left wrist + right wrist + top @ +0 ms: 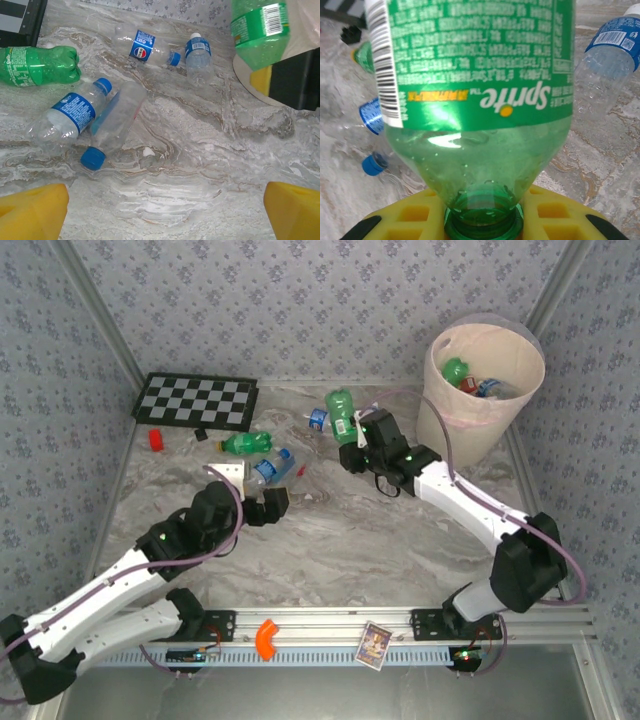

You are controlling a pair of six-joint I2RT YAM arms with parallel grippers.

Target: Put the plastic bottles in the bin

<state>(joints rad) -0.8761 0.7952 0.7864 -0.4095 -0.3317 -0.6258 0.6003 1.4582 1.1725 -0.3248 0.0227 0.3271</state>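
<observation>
Transport step, by our judgement: the right pincer (357,436) is clamped near the neck of a green translucent plastic Sprite bottle (341,410), which appears lifted off the grey marbled desk (350,550). The pale cream round plastic bin (480,435) stands at the far right of the desk, near the held bottle but apart from it, and already contains some bottles. The left pincer (162,215) stands wide and empty, hovering just short of two clear blue-capped plastic bottles (67,115) lying side by side on the desk.

For the next move we need to:
1. raise the held bottle above the bin rim;
2. carry it rightward over the opening;
3. part the jaws only once the bottle is clear of the rim.
</observation>
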